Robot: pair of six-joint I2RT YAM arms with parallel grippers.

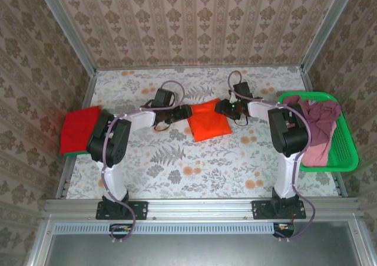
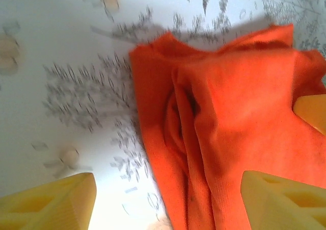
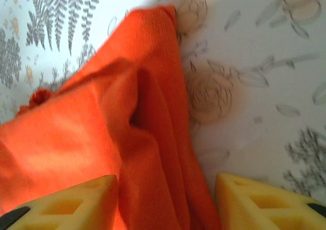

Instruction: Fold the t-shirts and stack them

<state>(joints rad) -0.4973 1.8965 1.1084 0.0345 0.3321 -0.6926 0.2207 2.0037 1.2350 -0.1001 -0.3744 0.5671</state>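
A bright orange t-shirt (image 1: 207, 120) lies folded in the middle of the table. My left gripper (image 1: 181, 111) sits at its left edge, open, its yellow fingers (image 2: 61, 199) straddling the orange t-shirt's (image 2: 229, 123) bunched edge. At the opposite edge my right gripper (image 1: 225, 108) is open too, with the orange t-shirt's (image 3: 117, 133) folds between its fingers (image 3: 254, 199). A red t-shirt (image 1: 79, 129) lies folded at the table's left edge on a dark green one (image 1: 73, 152). Mauve and pink t-shirts (image 1: 315, 124) are heaped in the basket.
A bright green mesh basket (image 1: 344, 154) stands at the table's right edge. The floral tablecloth (image 1: 177, 166) shows in front of the orange shirt. Patterned walls close in the back and sides.
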